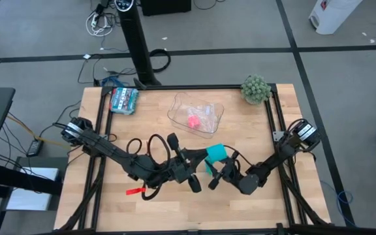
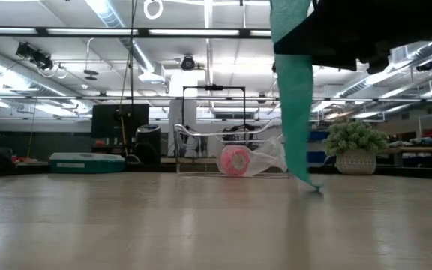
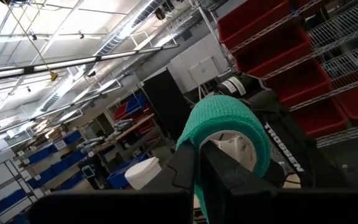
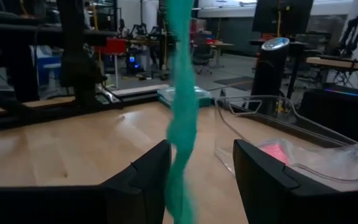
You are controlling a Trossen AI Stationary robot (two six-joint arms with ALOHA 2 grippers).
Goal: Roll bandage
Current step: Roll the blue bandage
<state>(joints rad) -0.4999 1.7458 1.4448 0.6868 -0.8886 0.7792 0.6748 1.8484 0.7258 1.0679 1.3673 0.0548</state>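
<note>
The bandage is a teal roll (image 1: 215, 154) held above the middle of the table, with a loose, twisted strip (image 2: 295, 97) hanging from it. The strip's lower end (image 2: 313, 187) reaches the tabletop. My left gripper (image 1: 201, 162) comes from the table's left, raised, and is shut on the roll (image 3: 225, 130). My right gripper (image 1: 213, 181) comes level from the right, lower down, and is open. Its fingers (image 4: 145, 177) stand on either side of the hanging strip (image 4: 182, 118), which is close to one finger. I cannot tell whether they touch. My left gripper holds the roll by its wall (image 3: 194, 158) at the near open end. One finger (image 3: 241, 177) appears to be inside the white core and the other outside. The fingers come about level, slanting slightly up. The roll is lifted clear, and its strip hangs slack to the table.
A clear plastic bag (image 1: 204, 121) with a pink roll (image 1: 193, 121) lies at the far middle. A teal-patterned packet (image 1: 123, 99) is at the far left and a green plant ball (image 1: 256, 88) at the far right. A small red tag hangs on my left arm.
</note>
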